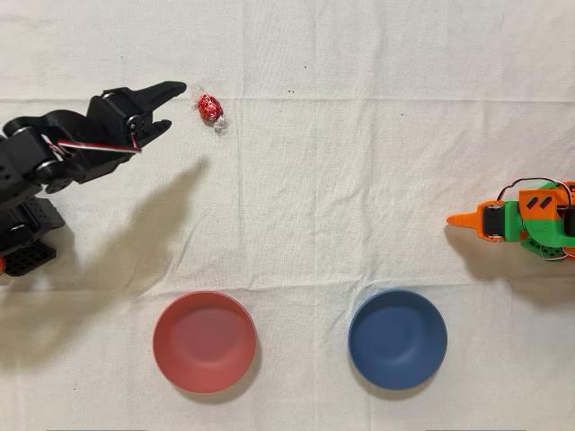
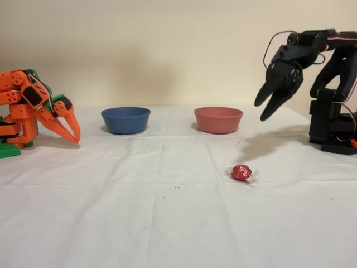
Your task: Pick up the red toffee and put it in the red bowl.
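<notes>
The red toffee (image 1: 209, 109) lies on the white cloth in the overhead view's upper left, its clear wrapper ends twisted out; in the fixed view the red toffee (image 2: 241, 172) rests in front of the bowls. My black gripper (image 1: 172, 106) is just left of it, open and empty. In the fixed view the gripper (image 2: 262, 110) hangs well above the cloth, fingers pointing down, up and to the right of the candy. The red bowl (image 1: 204, 341) sits empty near the lower edge; the red bowl (image 2: 218, 120) stands at the back in the fixed view.
A dark blue bowl (image 1: 397, 338) stands beside the red one, also empty, and appears as the blue bowl (image 2: 125, 119) in the fixed view. The idle orange arm (image 1: 521, 220) rests at the overhead view's right edge. White cloth covers the table.
</notes>
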